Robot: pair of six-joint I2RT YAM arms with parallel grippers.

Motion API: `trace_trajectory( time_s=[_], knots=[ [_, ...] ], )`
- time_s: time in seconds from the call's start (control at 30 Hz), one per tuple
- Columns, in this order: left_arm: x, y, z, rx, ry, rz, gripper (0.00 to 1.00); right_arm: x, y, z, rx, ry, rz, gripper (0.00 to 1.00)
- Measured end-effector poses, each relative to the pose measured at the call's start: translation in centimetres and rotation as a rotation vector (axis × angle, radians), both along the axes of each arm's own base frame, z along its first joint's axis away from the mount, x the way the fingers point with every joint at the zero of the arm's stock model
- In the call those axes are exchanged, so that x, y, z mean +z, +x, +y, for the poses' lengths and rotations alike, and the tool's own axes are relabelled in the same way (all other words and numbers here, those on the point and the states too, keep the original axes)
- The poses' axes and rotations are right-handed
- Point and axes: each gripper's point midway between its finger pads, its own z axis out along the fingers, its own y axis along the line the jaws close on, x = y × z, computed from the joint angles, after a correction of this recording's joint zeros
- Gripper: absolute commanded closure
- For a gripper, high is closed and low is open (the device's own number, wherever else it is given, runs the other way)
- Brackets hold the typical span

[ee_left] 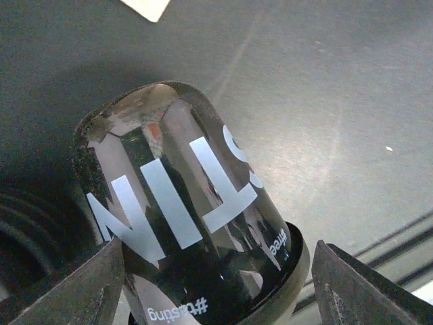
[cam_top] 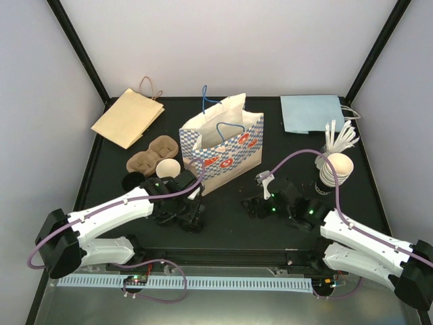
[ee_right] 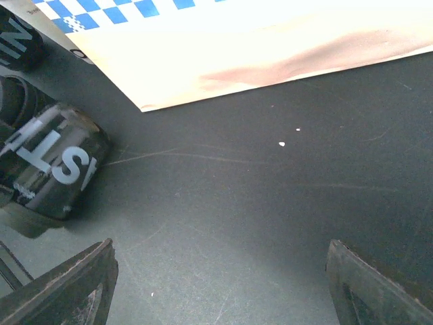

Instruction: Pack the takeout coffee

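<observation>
Left pincer [ee_left: 218, 277]: open, the 2 fingers straddling a black takeout cup [ee_left: 183, 203]. In the left wrist view there is a clear gap between the cup and the finger at lower right. The finger at lower left is at or very near the wall, and I cannot tell if it touches. Not a grip yet.

Cup: tilted over on the tabletop [cam_top: 230, 233], closed base toward the upper left of the left wrist frame, wide end toward the camera. In the top view it sits left of centre, just below the lower left corner of the checkered bag [cam_top: 223, 145]. Whether it carries a lid cannot be told.

Right pincer [ee_right: 220, 284]: open, empty, over bare tabletop right of centre in the top view, with the bag's edge along the top of its own frame.

Handling, my judgement: glossy printed wall, so slippery. Likely paper, light and thin, so it dents under a hard squeeze. Best hold is across the upper wall just under the rim, where it is stiffest, with gentle closure. The taper means a low grip may slide. The bag stands upright with its mouth open and has soft sides, so 1 nudge could tip it.
</observation>
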Motion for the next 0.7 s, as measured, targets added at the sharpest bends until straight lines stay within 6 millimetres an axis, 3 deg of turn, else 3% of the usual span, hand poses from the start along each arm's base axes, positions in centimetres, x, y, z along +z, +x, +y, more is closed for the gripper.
trace_trajectory(
  time_s=[0.23,0.43,0.7],
  knots=[
    [0.6,-1.0,-2.1,-0.047,-0.107,0.06,0.21,0.2,0.0,0.0,0.001,0.005,-0.005,0.14],
    [1.1,-1.4,-2.6,-0.119,-0.135,0.053,0.17,0.2,0.0,0.0,0.003,0.004,-0.006,0.13],
    [5.7,-1.5,-4.3,-0.28,-0.246,-0.071,0.19,-0.2,-0.3,0.4,0.027,0.004,0.016,0.14]
  ],
)
